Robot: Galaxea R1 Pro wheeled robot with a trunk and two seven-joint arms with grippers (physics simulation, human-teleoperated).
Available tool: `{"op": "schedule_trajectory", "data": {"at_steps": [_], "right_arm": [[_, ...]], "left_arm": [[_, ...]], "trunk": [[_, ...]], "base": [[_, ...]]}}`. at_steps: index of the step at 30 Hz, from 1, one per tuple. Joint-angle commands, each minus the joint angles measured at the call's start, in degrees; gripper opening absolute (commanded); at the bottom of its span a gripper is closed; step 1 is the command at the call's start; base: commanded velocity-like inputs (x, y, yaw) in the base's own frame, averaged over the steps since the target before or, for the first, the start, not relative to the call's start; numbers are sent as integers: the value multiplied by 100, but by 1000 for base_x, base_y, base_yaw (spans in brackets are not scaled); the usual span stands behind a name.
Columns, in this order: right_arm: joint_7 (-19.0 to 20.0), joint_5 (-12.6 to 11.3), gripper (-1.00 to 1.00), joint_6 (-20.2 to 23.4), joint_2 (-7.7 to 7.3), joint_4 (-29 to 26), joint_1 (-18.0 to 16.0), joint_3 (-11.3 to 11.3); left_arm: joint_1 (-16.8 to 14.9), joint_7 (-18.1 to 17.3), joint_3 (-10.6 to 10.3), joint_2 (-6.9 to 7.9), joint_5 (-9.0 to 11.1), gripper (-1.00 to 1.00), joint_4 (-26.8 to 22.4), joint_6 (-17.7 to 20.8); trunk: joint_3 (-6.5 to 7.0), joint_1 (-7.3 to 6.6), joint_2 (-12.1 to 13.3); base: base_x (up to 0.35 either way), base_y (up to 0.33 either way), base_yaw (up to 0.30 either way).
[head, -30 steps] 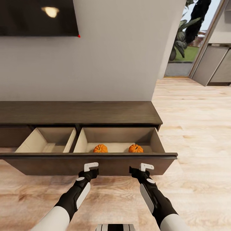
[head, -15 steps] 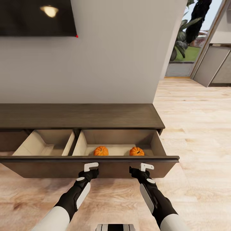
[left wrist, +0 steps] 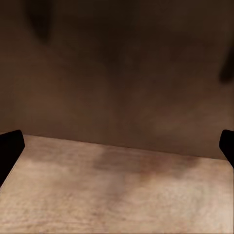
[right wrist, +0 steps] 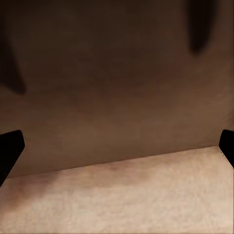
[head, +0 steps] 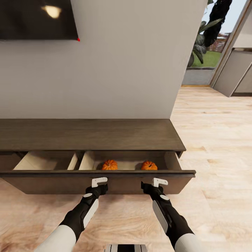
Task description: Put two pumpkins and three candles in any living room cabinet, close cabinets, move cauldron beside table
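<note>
We've got both grippers, left (head: 99,181) and right (head: 159,182), spread wide against the cabinet (head: 87,134) drawer front (head: 63,182) to shove it closed, both pumpkins (head: 110,165) sitting inside.

We see the head view evenly bright and sharp, daylight entering by the doorway (head: 210,52), a lamp's glare on the screen (head: 51,11). Both wrist views are dim, soft and blurred.

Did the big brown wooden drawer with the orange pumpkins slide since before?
Yes. The long dark brown wooden drawer has slid inward under the cabinet's flat top; less of its pale inside shows behind the two small orange pumpkins.
</note>
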Motion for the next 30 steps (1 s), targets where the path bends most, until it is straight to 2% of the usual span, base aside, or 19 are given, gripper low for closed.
{"op": "schedule_trajectory", "data": {"at_steps": [1,12,23,30], "right_arm": [[0,0,100,0,2,0,0,0],[0,0,100,0,4,0,0,0],[0,0,100,0,1,0,-1,0],[0,0,100,0,4,0,-1,0]], "left_arm": [[-1,0,1,0,-6,100,-1,0],[-1,0,-1,0,-6,100,-1,-6],[-1,0,4,0,-6,100,-1,-1],[-1,0,5,0,-6,100,-1,-6]], "trunk": [[0,0,0],[0,0,0],[0,0,0],[0,0,0]], "base": [[331,0,0],[321,0,0],[238,0,0],[61,0,0]]}}
